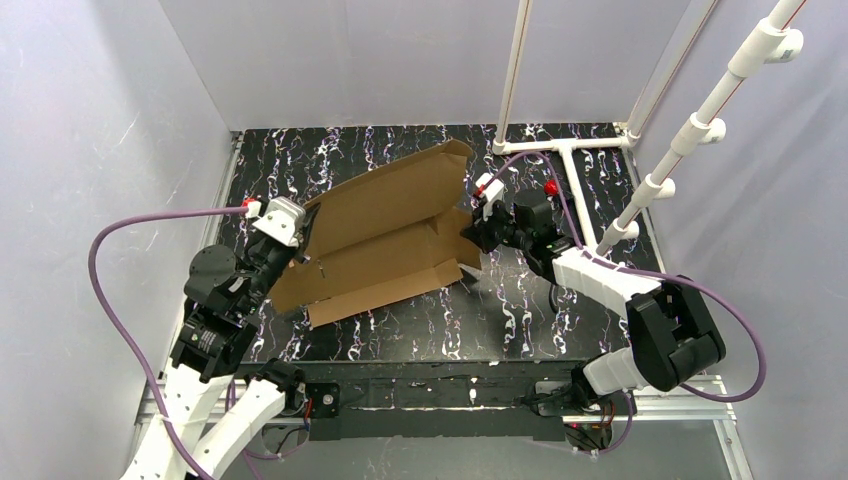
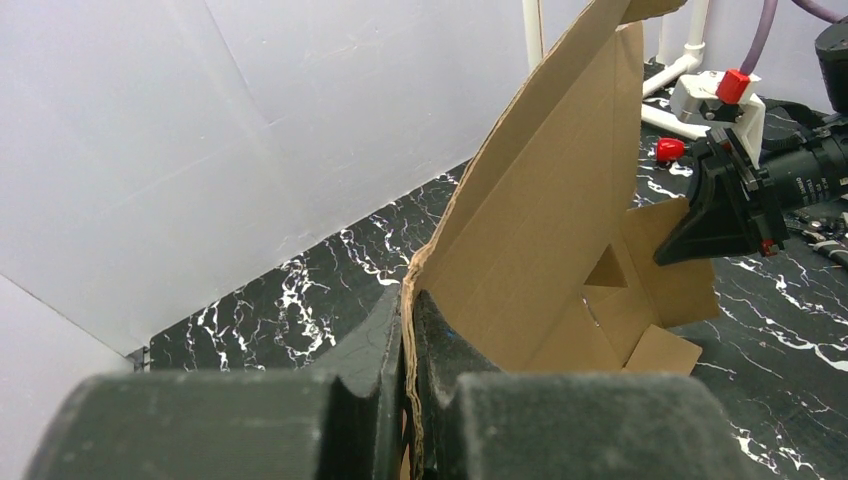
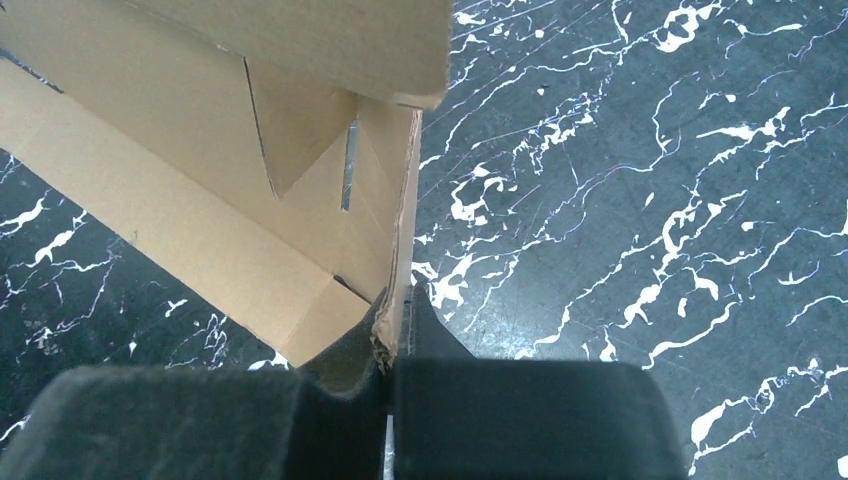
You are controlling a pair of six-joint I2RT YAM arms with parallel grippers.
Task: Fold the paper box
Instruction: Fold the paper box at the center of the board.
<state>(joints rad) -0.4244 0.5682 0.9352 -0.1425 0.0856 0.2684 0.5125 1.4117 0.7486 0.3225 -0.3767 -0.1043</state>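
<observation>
The paper box [image 1: 385, 235] is a brown corrugated sheet, partly folded, lying across the middle of the black marbled table with its back panel raised. My left gripper [image 1: 300, 240] is shut on the box's left edge; in the left wrist view the cardboard edge [image 2: 470, 230] runs between the fingers [image 2: 375, 340]. My right gripper [image 1: 470, 232] is shut on the box's right side flap; the right wrist view shows the flap's edge [image 3: 405, 220] pinched between its fingers [image 3: 430, 325]. Slots and a triangular tab [image 3: 295, 130] show inside the box.
A white pipe frame [image 1: 565, 150] stands at the back right of the table, with a slanted pipe [image 1: 700, 120] rising to the right. Pale walls [image 1: 120, 130] enclose the left, back and right. Purple cables [image 1: 130, 240] loop off both arms.
</observation>
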